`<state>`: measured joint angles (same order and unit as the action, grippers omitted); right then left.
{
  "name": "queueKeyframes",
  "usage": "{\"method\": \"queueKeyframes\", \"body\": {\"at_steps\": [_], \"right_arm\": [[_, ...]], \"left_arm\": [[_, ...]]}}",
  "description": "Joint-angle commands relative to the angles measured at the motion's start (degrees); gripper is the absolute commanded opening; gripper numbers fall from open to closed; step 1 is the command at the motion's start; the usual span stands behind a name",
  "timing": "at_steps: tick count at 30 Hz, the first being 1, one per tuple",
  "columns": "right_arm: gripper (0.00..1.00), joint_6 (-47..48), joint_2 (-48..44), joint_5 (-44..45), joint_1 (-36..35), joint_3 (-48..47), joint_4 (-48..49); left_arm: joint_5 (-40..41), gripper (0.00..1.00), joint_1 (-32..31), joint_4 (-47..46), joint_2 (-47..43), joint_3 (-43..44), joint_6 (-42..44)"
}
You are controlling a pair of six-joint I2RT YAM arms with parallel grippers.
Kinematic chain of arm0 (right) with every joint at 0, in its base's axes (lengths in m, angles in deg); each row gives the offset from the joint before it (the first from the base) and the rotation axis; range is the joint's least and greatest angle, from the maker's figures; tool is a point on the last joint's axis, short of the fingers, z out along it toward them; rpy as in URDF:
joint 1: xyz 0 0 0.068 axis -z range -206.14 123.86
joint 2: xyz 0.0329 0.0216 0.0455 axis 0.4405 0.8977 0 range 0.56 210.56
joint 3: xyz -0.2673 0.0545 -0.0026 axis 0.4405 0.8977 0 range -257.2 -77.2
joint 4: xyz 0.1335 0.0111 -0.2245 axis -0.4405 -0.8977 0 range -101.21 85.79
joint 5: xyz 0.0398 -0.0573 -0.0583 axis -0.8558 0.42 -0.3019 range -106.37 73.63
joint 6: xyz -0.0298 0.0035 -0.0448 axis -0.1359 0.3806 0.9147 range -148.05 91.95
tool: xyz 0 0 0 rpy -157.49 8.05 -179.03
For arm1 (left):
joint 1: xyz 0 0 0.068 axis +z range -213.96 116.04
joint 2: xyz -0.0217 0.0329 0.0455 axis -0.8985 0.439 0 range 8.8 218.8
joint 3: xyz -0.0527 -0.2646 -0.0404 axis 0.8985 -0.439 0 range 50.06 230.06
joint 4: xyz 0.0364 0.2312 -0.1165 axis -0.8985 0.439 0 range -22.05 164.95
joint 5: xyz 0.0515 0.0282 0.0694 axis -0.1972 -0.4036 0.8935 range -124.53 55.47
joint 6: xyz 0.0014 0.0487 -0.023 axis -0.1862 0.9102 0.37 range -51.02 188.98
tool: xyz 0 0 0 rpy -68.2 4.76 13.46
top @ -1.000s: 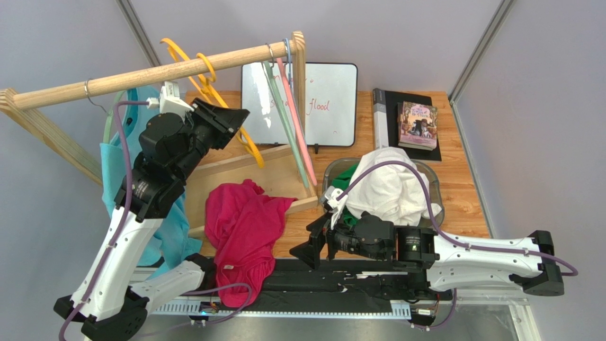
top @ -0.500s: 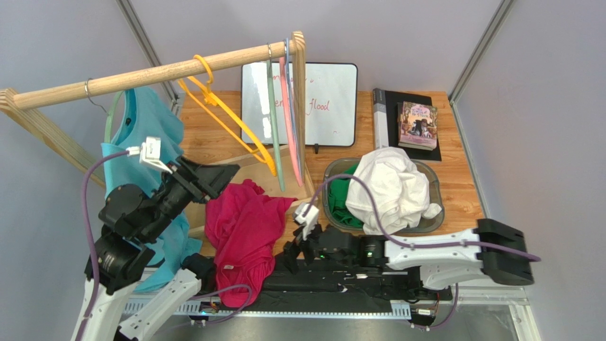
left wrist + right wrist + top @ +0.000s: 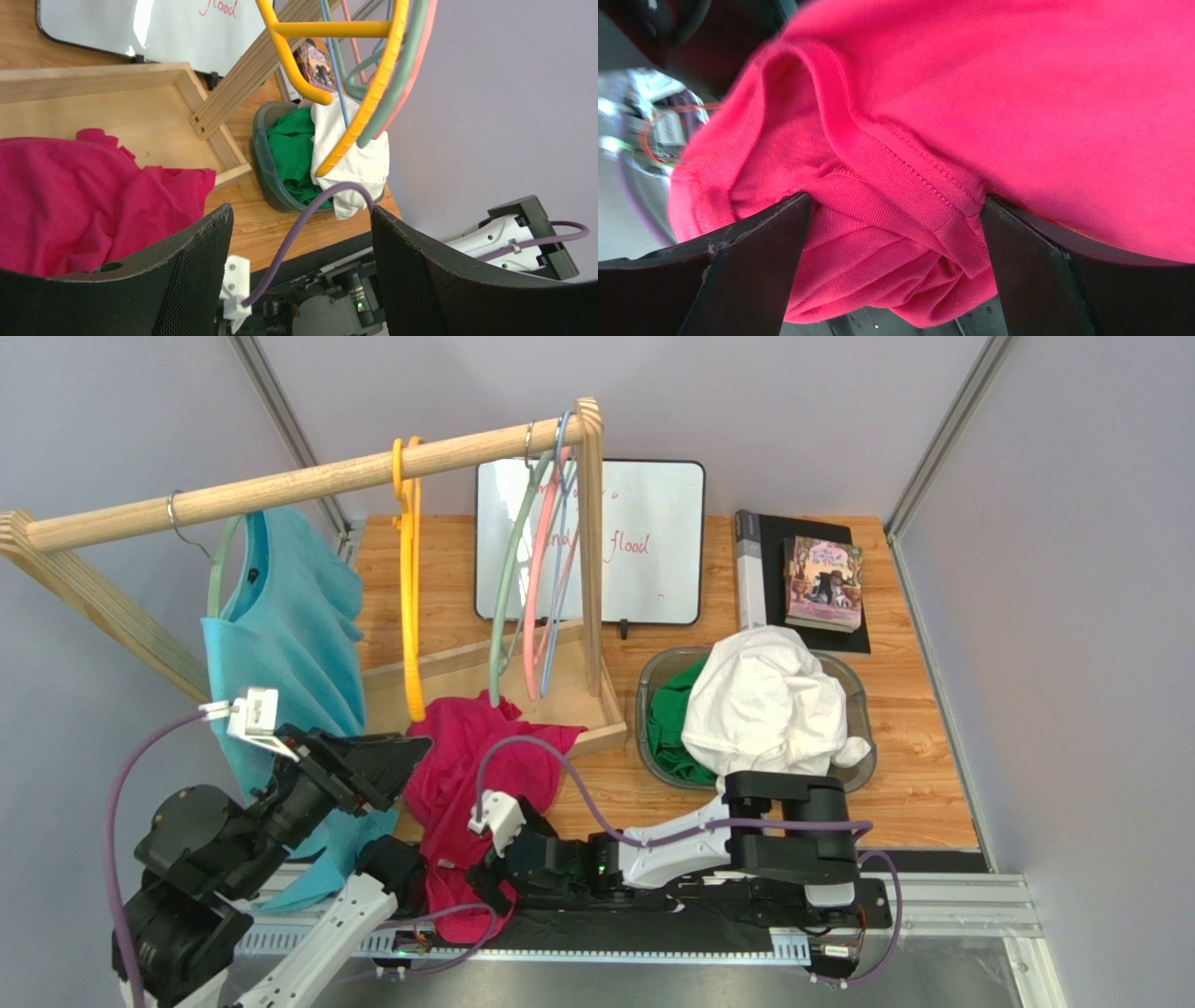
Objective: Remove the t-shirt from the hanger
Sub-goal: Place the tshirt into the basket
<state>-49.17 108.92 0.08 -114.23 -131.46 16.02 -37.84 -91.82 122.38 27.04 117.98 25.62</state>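
at the near edge of the worktop (image 3: 912, 742) the pink t-shirt (image 3: 484, 784) lies in a crumpled heap, part of it hanging over the edge, well apart from the yellow hanger (image 3: 410, 588), which hangs bare on the rod (image 3: 281, 483). the shirt is not yet held, so the step in hand is probably grasping it. the right tool (image 3: 896, 203) is spread wide with a folded hem lying loose between its fingers, nothing pinched. it should close the jaws on the hem before lifting, so the shirt comes up with it. the left tool (image 3: 302, 210) is wide open and empty. only the right wrist view shows that hem. only the top view shows the bare hanger.
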Motion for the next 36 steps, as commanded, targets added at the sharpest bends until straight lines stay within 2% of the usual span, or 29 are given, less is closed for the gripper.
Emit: {"method": "queueKeyframes", "body": {"at_steps": [1,4,5,8,9,13,14,16,17,18,20,21,23,24,25,28,30,31,36], "right_arm": [[0.96,-0.3,2.5,11.8,-3.4,-4.3,-5.1],[0.79,-3.6,1.3,19.9,-3.7,-2.6,-8.0],[0.59,-5.1,0.6,21.6,-3.6,-1.7,-8.0],[0.29,-5.6,-4.7,27.9,-3.2,2.2,-7.7],[0.25,-5.6,-6.9,31.9,-3.2,3.0,-8.4],[0.00,-4.2,-18.9,36.9,0.0,9.4,-9.8],[0.00,-4.1,-25.6,37.0,1.1,10.3,-10.6],[0.00,-3.6,-32.8,37.0,4.0,12.1,-12.8],[0.00,-2.4,-36.5,37.0,4.6,13.8,-12.7],[0.00,1.2,-44.0,37.0,5.2,14.2,-12.7],[0.00,4.3,-50.8,37.8,7.1,14.2,-14.1],[0.00,5.6,-57.7,36.6,8.2,13.4,-15.8],[0.00,8.3,-62.9,31.1,14.4,11.8,-17.8],[0.00,8.3,-64.5,26.2,17.1,8.9,-21.9],[0.00,8.5,-66.1,23.8,22.9,7.0,-23.9],[0.00,9.3,-62.4,17.9,32.2,-4.1,-35.1],[0.00,11.6,-60.3,17.3,34.6,-9.7,-39.5],[0.00,12.8,-59.5,17.2,35.7,-14.2,-40.0],[0.00,17.3,-60.1,17.5,37.3,-23.9,-40.4]], "left_arm": [[3.1,0.76,0.3,2.3,-1.8,2.8,3.3],[3.2,0.76,0.3,3.8,-2.4,3.9,3.6],[4.9,0.76,0.3,4.1,-2.6,3.9,3.7],[5.2,0.76,0.3,4.3,-3.2,3.3,3.4],[5.2,0.76,0.3,4.2,-3.4,3.2,3.4],[5.3,0.75,0.3,4.0,-3.1,2.9,3.3],[5.4,0.75,0.3,3.9,-3.0,3.0,3.3],[5.7,0.75,0.3,3.9,-2.9,3.0,3.3],[5.9,0.75,0.3,4.0,-2.9,2.9,3.2],[6.0,0.75,0.3,4.0,-2.9,2.9,3.2],[6.6,0.74,0.3,4.0,-3.1,3.1,2.8],[6.9,0.74,0.3,4.2,-3.1,3.2,2.7],[7.8,0.73,0.3,4.3,-3.5,3.4,2.3],[8.3,0.73,0.3,4.5,-3.7,3.4,2.2],[8.7,0.72,0.3,4.4,-4.2,3.4,2.1],[10.5,0.71,0.3,4.4,-5.4,3.4,1.4],[11.6,0.71,0.3,4.3,-6.0,3.4,1.1],[11.9,0.71,0.3,4.5,-6.2,3.4,0.8],[13.2,0.71,0.3,5.9,-5.8,4.9,0.6]]}}
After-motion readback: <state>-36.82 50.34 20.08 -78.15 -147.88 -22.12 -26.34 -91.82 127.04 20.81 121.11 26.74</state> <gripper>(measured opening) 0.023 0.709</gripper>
